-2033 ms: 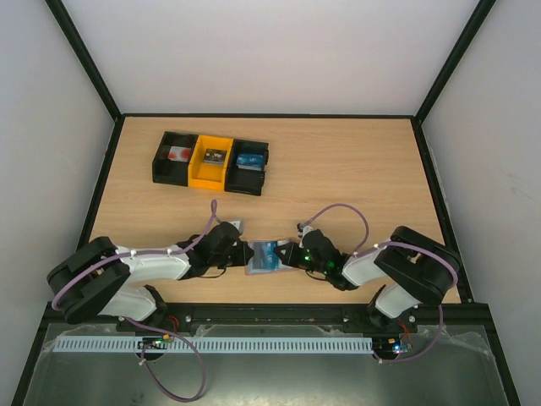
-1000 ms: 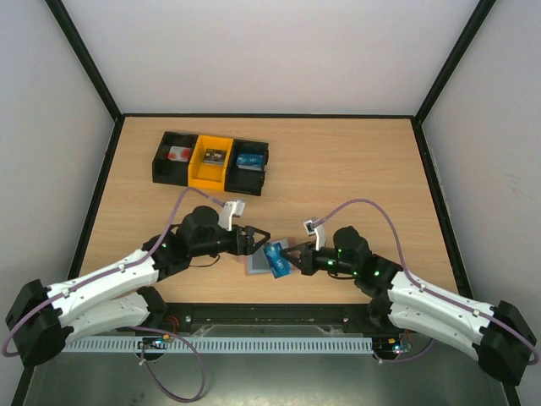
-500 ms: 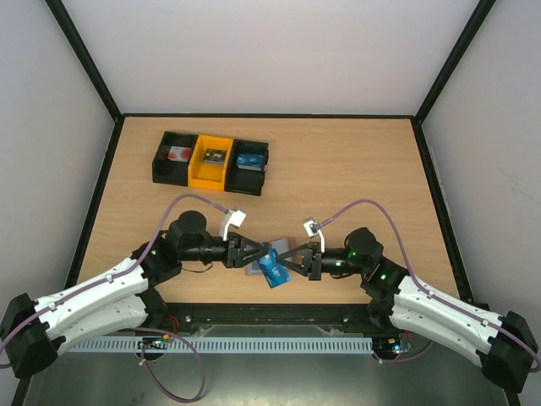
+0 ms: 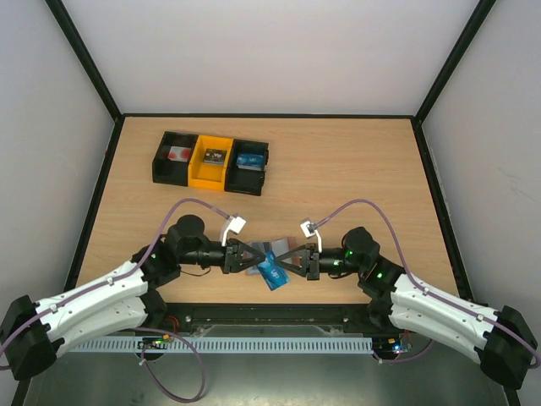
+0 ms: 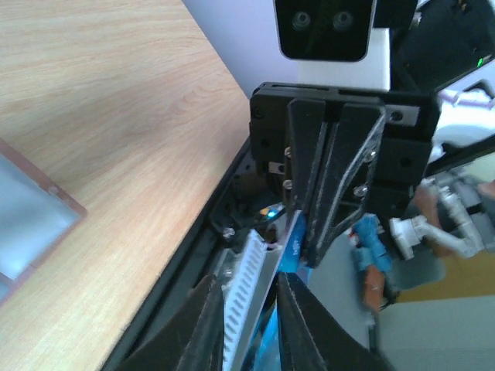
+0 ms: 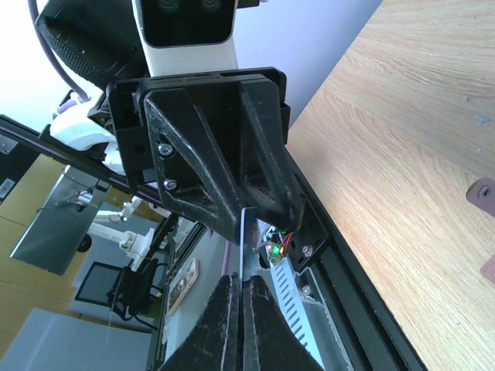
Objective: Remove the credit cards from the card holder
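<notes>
Card, blue, is held in the air over the near edge of the table, between the two grippers, which point at each other tip to tip. The right gripper has its fingers clenched on the card. In its wrist view both fingers press flat against the thin, edge-on card with no gap. The left gripper faces it from the other side. Its fingers stand one to each side of the card's free end, close together but with a gap showing between them, so they are not clamped on it. The holder lies open on the table just behind and below the grippers, light grey inside with a brown rim. A corner of it shows in both wrist views. A row of bins, black and yellow, sits well apart toward the far left.
</notes>
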Motion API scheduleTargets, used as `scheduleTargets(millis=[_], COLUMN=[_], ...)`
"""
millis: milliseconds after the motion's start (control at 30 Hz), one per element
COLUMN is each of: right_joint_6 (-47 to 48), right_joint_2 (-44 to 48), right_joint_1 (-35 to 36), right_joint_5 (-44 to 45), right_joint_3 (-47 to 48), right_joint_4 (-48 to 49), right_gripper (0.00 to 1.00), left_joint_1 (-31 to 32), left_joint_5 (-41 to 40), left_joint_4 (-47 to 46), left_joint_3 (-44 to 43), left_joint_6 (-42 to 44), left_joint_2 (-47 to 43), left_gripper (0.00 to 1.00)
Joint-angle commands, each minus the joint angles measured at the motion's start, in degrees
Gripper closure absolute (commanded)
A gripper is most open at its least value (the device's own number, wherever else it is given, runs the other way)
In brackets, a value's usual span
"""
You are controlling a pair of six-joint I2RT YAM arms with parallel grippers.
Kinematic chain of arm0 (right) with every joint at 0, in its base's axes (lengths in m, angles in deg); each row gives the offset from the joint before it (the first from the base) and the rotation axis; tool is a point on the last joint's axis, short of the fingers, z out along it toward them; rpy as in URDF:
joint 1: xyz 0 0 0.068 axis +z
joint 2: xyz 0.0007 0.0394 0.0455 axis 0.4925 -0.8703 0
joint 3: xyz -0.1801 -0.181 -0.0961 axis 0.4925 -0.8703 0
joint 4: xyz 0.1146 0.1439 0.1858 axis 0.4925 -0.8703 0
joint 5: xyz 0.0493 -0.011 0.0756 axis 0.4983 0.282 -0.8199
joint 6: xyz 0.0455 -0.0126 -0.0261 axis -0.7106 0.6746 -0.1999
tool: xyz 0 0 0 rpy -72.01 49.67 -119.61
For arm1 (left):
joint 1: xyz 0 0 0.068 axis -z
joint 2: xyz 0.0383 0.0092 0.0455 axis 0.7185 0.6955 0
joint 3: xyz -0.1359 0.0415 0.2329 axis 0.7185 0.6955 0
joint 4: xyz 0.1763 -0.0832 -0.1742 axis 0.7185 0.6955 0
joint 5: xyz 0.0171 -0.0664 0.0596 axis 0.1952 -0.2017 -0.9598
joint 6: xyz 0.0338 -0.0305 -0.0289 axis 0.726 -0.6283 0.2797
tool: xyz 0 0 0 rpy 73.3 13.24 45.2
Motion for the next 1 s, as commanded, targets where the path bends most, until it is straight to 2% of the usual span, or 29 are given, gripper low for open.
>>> scheduleTargets(millis=[0, 33, 67, 200, 267, 433, 533, 633, 700, 833, 967], right_joint_6=[-0.7, -0.7, -0.5, -0.5, -0.4, 0.2, 0.5, 0.8, 1.1, 1.4, 1.5], right_joint_2=[-0.2, -0.2, -0.3, -0.6, -0.7, 0.0, 0.7, 0.9, 0.9, 1.4, 3.4], right_joint_1=[-0.1, -0.1, -0.1, -0.2, -0.1, -0.2, -0.1, -0.1, -0.1, -0.2, -0.1], right_joint_5=[-1.4, -1.3, -1.1, 0.5, 1.9, 6.4, 10.4, 14.2, 15.4, 17.1, 19.8], right_joint_3=[-0.3, -0.3, -0.2, 0.1, 0.3, 0.7, 0.8, 1.8, 2.6, 3.8, 4.2], right_joint_4=[4.2, 4.2, 4.2, 3.4, 2.5, -1.0, -3.0, -6.2, -7.9, -11.1, -13.8], right_gripper=[0.98, 0.98, 0.98, 0.97, 0.90, 0.55, 0.35, 0.11, 0.00, 0.02, 0.02], left_joint_1=[-0.3, -0.3, -0.3, -0.5, -0.5, -1.3, -1.5, -2.1, -2.6, -4.3, -8.1], left_joint_5=[1.7, 1.4, 1.1, -0.7, -2.1, -7.9, -14.2, -21.5, -26.3, -35.7, -40.3], left_joint_4=[-1.9, -1.9, -1.8, -0.5, 0.3, 2.9, 5.2, 5.9, 5.7, 4.8, 3.4], left_joint_3=[1.5, 1.7, 1.8, 1.9, 1.8, 0.3, -1.6, -3.3, -4.2, -6.4, -9.6], left_joint_6=[-0.2, -0.5, -0.7, -1.2, -1.2, -0.5, 1.3, 2.2, 2.6, 3.0, 4.1], left_joint_2=[-1.9, -2.2, -2.5, -3.0, -3.2, -4.1, -4.1, -3.3, -2.3, 1.0, 5.9], left_gripper=[0.90, 0.96, 0.97, 0.97, 0.97, 0.97, 0.97, 0.97, 0.97, 0.97, 0.97])
